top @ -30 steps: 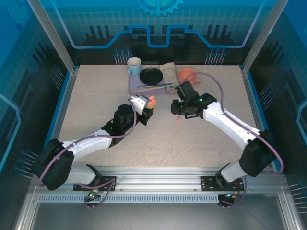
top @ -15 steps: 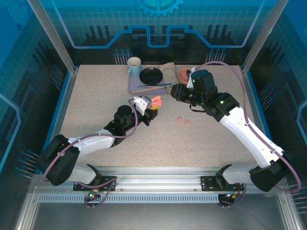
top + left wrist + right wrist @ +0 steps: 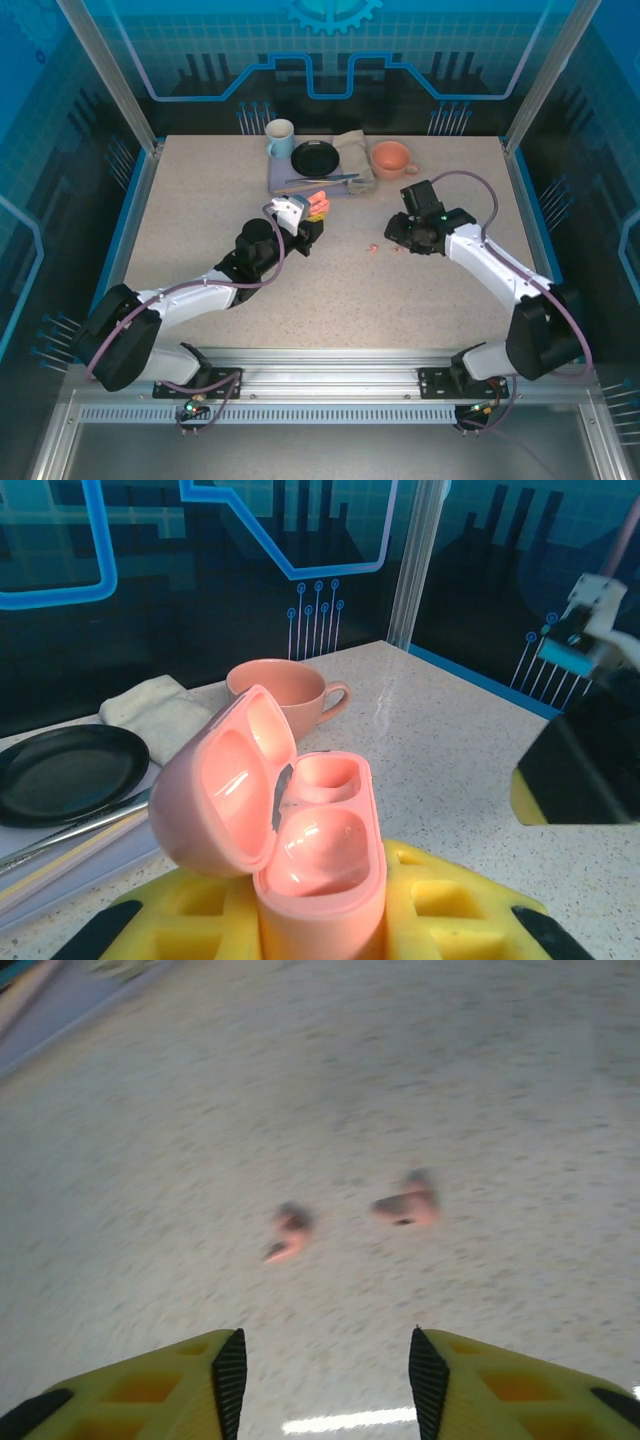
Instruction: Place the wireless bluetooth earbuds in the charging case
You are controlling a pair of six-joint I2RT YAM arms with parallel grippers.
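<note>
Right jaws lower now, apart near two salmon-pink earbuds [image 3: 290, 1232]

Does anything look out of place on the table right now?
Yes: two pink earbuds lie loose and apart on the tabletop ahead of the right fingers, while the open pink case has both wells empty.

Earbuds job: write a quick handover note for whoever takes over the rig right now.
Left gripper: shut on the pink case, lid open, both wells empty.
Right gripper: open, empty, above two pink buds lying apart on the table.
Done: case held open.
Left: pick up each bud and seat it in the case.
</note>
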